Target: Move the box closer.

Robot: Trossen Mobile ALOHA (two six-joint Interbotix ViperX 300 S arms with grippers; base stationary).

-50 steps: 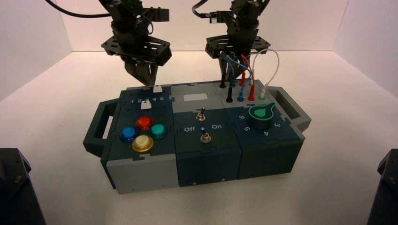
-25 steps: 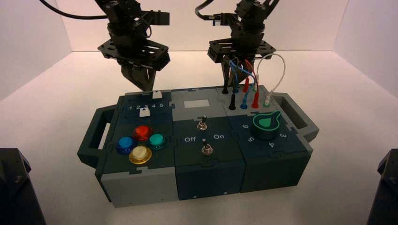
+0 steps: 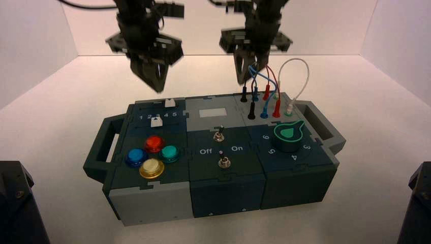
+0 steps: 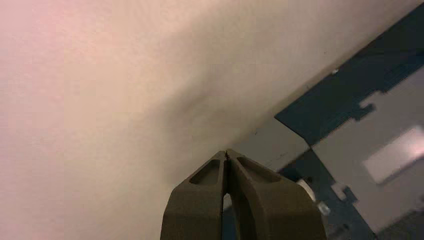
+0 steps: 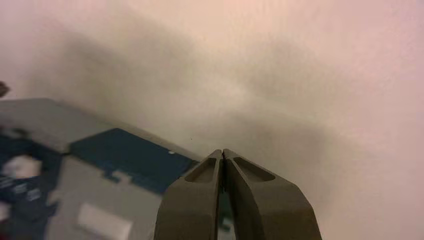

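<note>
The dark-teal and grey box (image 3: 218, 168) with side handles stands in the middle of the white floor. It bears four coloured buttons (image 3: 151, 154), two toggle switches (image 3: 219, 136), a green dial (image 3: 287, 133) and plugged coloured wires (image 3: 264, 86). My left gripper (image 3: 157, 85) is shut and empty, raised above the box's far left edge. My right gripper (image 3: 243, 79) is shut and empty, raised above the far edge by the wires. The box's far edge shows in the left wrist view (image 4: 350, 95) behind that gripper (image 4: 227, 153) and in the right wrist view (image 5: 120, 150) behind that gripper (image 5: 222, 151).
White walls close in the floor at the back and both sides. Two dark arm bases (image 3: 18, 203) stand at the near corners, the other at the right (image 3: 417, 203). Bare floor lies in front of the box and round its handles.
The box slid nearer over the first half second, then stayed put. Both shut grippers have lifted off its far edge and risen.
</note>
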